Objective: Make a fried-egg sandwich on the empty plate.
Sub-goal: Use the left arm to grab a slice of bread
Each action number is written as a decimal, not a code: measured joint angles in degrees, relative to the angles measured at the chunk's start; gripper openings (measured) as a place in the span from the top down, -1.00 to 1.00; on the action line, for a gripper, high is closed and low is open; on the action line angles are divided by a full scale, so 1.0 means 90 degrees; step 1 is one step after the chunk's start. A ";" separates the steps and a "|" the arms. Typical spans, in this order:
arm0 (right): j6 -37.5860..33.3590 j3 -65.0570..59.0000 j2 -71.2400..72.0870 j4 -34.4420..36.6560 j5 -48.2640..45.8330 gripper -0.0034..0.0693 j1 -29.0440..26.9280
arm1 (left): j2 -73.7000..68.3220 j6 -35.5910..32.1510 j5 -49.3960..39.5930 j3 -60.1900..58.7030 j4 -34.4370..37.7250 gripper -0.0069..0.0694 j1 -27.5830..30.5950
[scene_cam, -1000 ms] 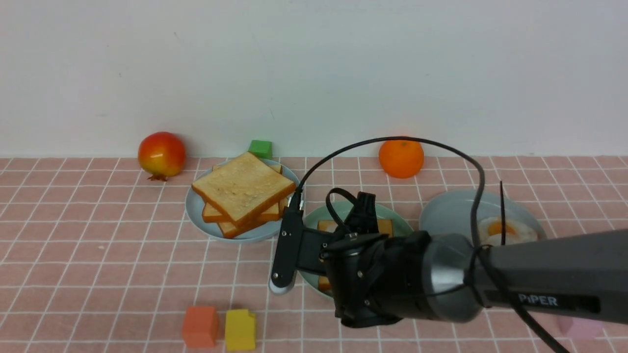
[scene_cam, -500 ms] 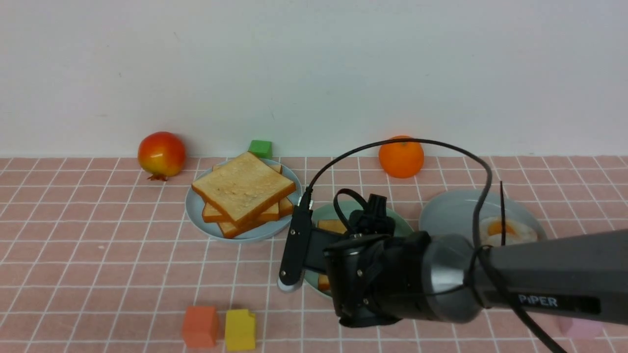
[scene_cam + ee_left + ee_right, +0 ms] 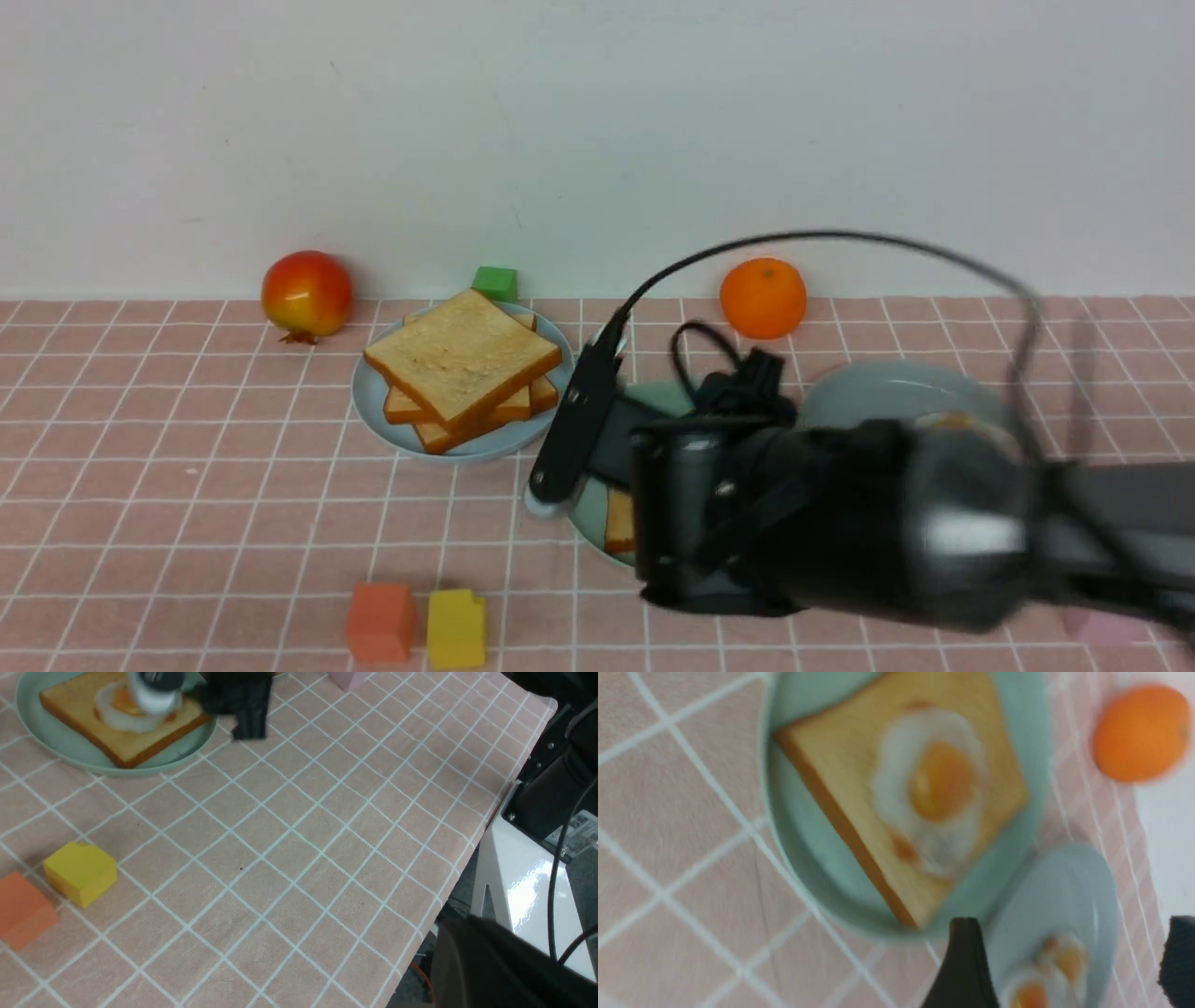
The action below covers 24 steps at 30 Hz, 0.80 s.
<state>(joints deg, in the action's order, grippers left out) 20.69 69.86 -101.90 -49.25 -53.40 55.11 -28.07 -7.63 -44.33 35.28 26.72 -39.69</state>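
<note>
1. Now that your right fingers [image 3: 964, 961] have let go, they stand wide apart with nothing between them. A second ago they were nearly shut.
2. The fried egg [image 3: 938, 784] now lies flat on the toast slice [image 3: 850, 765], a bit toward one corner. The toast slice lies on the mint-green plate [image 3: 798, 868].
3. In the front view that plate sits in the middle of the frame. Your right arm [image 3: 840, 523] hides most of it.
4. The right arm looks blurry, so it is moving. Its one finger that shows has gone up and to the right in the front view since a second ago.
5. This means the bottom slice and the egg are in place. I think only the top slice is missing.
6. The toast pile [image 3: 448, 411] sits on a pale plate [image 3: 373, 411], left of the middle in the front view. Its top slice [image 3: 462, 359] lies free, so it looks like the next one to pick.
7. Your left fingers do not show clearly in any view. They are closed tight.
8. The right arm pulls away. Its finger is well above the green plate and rising clear of it.
</note>
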 joint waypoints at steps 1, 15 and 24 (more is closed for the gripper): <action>0.0000 0.0000 0.0300 0.0253 -0.0224 -0.55 0.0081 | -0.0107 0.0181 -0.0003 0.0053 -0.0156 0.79 0.0000; 0.0006 0.0000 0.4921 0.3537 -0.2016 0.92 0.0332 | -0.4712 0.0358 -0.0216 0.2473 -0.2020 0.79 0.0497; -0.0181 0.0000 0.5593 0.4231 -0.2066 0.89 0.0332 | -0.7063 -0.1206 -0.0756 0.4681 -0.1271 0.79 0.1844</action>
<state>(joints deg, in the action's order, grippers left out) 19.06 69.86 -51.56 -11.18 -72.00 58.10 -91.63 -18.48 -51.13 77.40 15.28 -23.10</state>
